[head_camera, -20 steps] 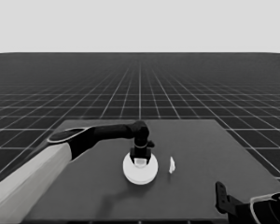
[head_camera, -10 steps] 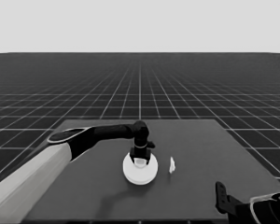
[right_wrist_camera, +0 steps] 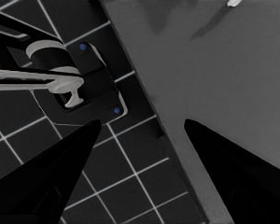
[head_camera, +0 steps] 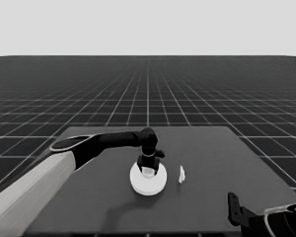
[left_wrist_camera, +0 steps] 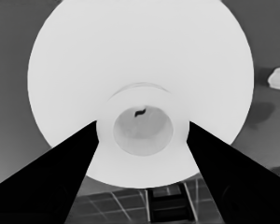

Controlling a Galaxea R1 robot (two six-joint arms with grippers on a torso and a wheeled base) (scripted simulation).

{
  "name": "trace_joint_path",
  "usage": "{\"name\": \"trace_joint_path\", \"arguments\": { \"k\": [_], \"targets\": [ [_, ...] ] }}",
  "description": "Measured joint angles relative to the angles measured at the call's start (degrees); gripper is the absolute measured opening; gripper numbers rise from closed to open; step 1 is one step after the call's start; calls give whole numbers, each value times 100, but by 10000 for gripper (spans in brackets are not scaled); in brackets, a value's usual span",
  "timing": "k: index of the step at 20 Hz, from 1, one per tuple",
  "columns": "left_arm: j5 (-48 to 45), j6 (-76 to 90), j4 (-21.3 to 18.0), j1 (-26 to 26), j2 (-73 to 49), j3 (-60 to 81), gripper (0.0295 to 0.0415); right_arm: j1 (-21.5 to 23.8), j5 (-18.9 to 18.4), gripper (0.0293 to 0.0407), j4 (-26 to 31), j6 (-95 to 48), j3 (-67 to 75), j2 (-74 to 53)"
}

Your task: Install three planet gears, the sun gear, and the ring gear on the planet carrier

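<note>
Larger round part (head_camera: 148, 180), white and thick, lies near the middle of the dark table (head_camera: 212, 197), covering whatever sits beneath it. At its centre rises a small raised hub with a round hole (left_wrist_camera: 142, 128), and the left gripper (head_camera: 147, 167) stands directly over it, its 2 black fingers (left_wrist_camera: 60, 177) spread to either side of the hub and touching its outer wall in the left wrist view. The left arm reaches in from the left edge of the head view. Just to the right of the disc, apart from it, a thin white piece (head_camera: 182, 174) stands on edge. The right gripper (right_wrist_camera: 140, 154) waits at the table's near right corner, fingers apart with nothing between them, above the table edge and the floor grid.
</note>
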Motion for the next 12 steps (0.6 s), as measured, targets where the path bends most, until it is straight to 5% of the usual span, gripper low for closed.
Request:
{"name": "trace_joint_path", "arguments": {
  "k": [12],
  "targets": [
    [-1, 600, 0, 6, 0, 0, 349, 0, 0, 385, 0, 0, 0, 0]
  ]
}}
